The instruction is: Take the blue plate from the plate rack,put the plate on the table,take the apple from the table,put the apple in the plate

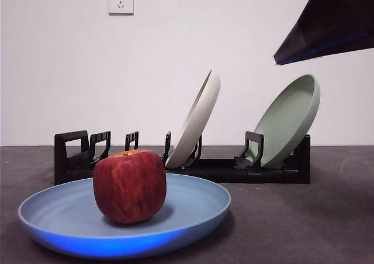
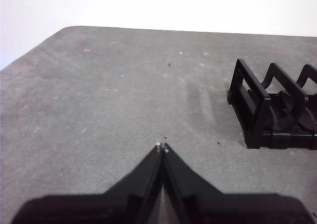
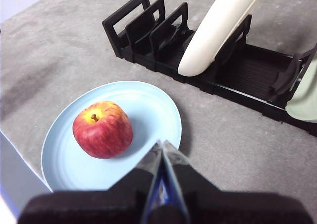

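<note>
Apple point(image 1: 130, 186) sits upright on blue plate point(image 1: 193, 208), plate flat on table point(image 1: 304, 223).
Rack point(image 1: 234, 169) at 12 o'clock behind, holding cream plate point(image 1: 196, 119) and green plate point(image 1: 287, 121). Right gripper point(image 3: 162, 145) high up to the right of blue plate, jaws closed, empty; left gripper point(image 2: 162, 146) closed, empty, over bare table.

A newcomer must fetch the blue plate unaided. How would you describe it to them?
Find the long black plate rack across the table. In front of it, flat on the table, lies the blue plate with a red apple on it. The white plate and green plate lean in the rack.
</note>
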Controlling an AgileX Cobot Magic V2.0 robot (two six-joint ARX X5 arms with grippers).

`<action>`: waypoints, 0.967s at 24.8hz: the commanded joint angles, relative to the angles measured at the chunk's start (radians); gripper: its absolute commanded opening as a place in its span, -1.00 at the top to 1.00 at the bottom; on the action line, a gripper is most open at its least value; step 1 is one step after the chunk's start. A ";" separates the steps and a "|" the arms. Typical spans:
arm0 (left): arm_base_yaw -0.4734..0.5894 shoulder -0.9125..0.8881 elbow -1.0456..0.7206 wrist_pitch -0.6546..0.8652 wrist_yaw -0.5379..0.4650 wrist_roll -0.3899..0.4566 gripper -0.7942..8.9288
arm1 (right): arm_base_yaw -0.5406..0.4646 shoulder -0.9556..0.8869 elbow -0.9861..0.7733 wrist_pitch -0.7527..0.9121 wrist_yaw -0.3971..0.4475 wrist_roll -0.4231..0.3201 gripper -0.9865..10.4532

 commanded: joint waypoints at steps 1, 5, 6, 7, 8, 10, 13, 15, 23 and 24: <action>0.003 -0.003 -0.013 0.005 -0.001 0.004 0.84 | 0.000 0.000 -0.006 0.005 0.003 -0.001 0.85; 0.003 -0.003 -0.013 0.005 -0.001 0.004 0.84 | 0.001 0.000 -0.006 0.005 0.003 -0.002 0.85; 0.003 -0.003 -0.013 0.005 -0.001 0.004 0.84 | -0.005 -0.008 -0.006 0.005 0.015 -0.031 0.85; 0.003 -0.003 -0.013 0.005 -0.001 0.004 0.84 | -0.022 -0.020 -0.006 0.005 0.055 -0.085 0.85; 0.003 -0.003 -0.013 0.005 -0.001 0.004 0.84 | -0.043 -0.027 -0.006 0.006 0.091 -0.135 0.85; 0.003 -0.003 -0.013 0.005 -0.001 0.004 0.84 | -0.110 -0.041 -0.006 0.006 0.108 -0.174 0.85; 0.003 -0.003 -0.013 0.005 -0.002 0.004 0.84 | -0.291 -0.092 -0.006 0.006 0.101 -0.173 0.85; 0.003 -0.003 -0.013 0.005 0.000 0.004 0.84 | -0.423 -0.144 -0.008 0.006 0.099 -0.173 0.85; 0.003 -0.003 -0.013 0.005 -0.001 0.004 0.84 | -0.716 -0.452 -0.162 0.016 0.060 -0.146 0.85; 0.003 -0.003 -0.013 0.005 -0.001 0.004 0.84 | -0.731 -0.474 -0.185 0.018 0.042 -0.142 0.85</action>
